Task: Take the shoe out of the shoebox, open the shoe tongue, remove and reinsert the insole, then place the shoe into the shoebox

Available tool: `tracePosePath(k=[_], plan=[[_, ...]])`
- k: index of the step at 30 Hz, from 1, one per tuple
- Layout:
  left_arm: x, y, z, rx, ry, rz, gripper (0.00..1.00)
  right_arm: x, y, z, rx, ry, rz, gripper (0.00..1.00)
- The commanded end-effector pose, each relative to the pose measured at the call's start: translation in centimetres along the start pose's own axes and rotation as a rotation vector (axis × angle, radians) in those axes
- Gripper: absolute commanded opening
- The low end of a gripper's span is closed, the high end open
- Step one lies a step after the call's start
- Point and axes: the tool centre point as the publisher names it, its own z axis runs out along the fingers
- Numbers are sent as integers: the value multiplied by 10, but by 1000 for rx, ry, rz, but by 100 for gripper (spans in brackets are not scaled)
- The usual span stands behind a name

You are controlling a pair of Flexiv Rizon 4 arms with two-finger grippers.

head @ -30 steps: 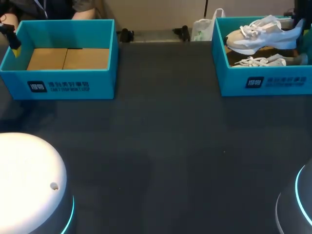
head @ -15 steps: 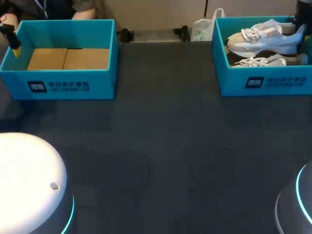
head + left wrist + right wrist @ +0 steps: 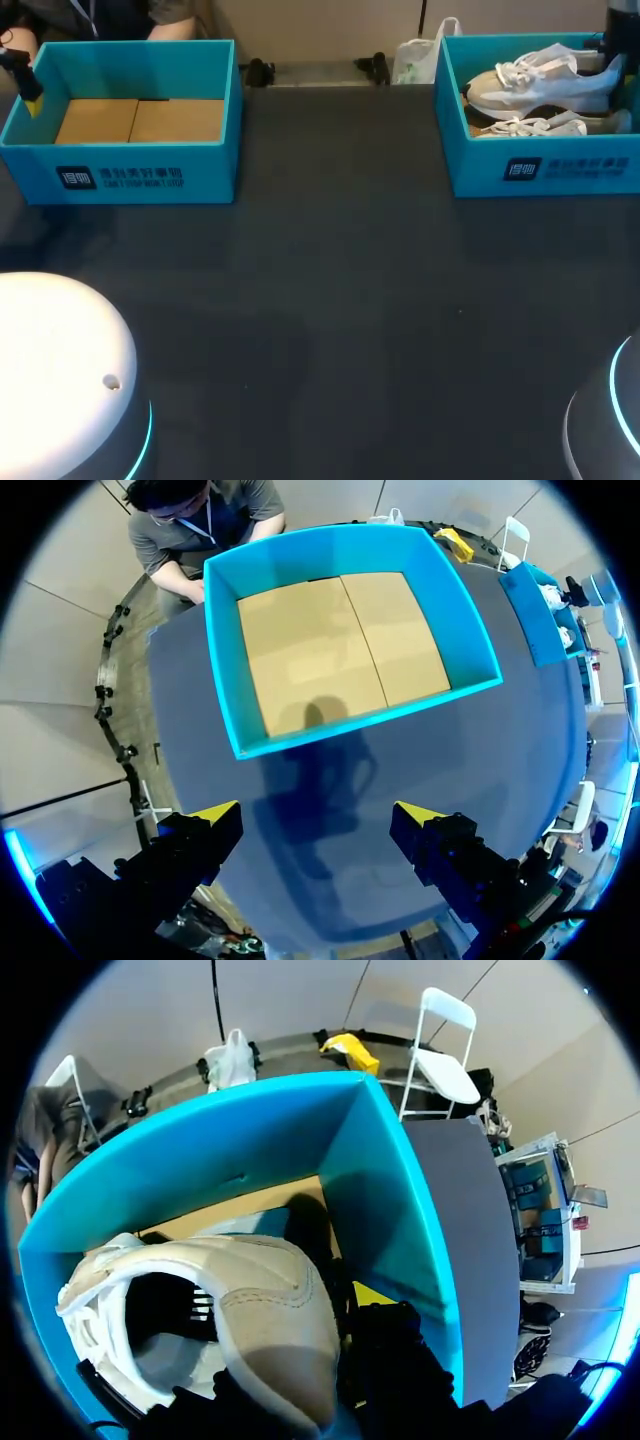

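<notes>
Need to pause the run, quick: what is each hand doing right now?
Left hand: open, holding nothing.
Right hand: closed on the shoe at its heel, one finger hidden, over the shoebox.

- The left gripper (image 3: 318, 812) hangs over the dark table (image 3: 520, 740), its two yellow-tipped fingers (image 3: 215, 811) set wide apart.
- Ahead of it stands an open blue box (image 3: 365, 727), just beyond the fingertips.
- The box floor is brown cardboard, two flaps meeting at a middle seam.
- The gripper's shadow falls across the table and onto the cardboard.
- A second blue box (image 3: 535, 610) sits well apart, off to the side.
</notes>
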Motion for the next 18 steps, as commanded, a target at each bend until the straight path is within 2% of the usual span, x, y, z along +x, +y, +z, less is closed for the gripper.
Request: tracePosePath(k=[1,18], plan=[[0,1,0,0,-1,0,100,5,15,10,24,-3,0,0],[0,1,0,0,-1,0,100,13,17,28,63,4,-14,0]])
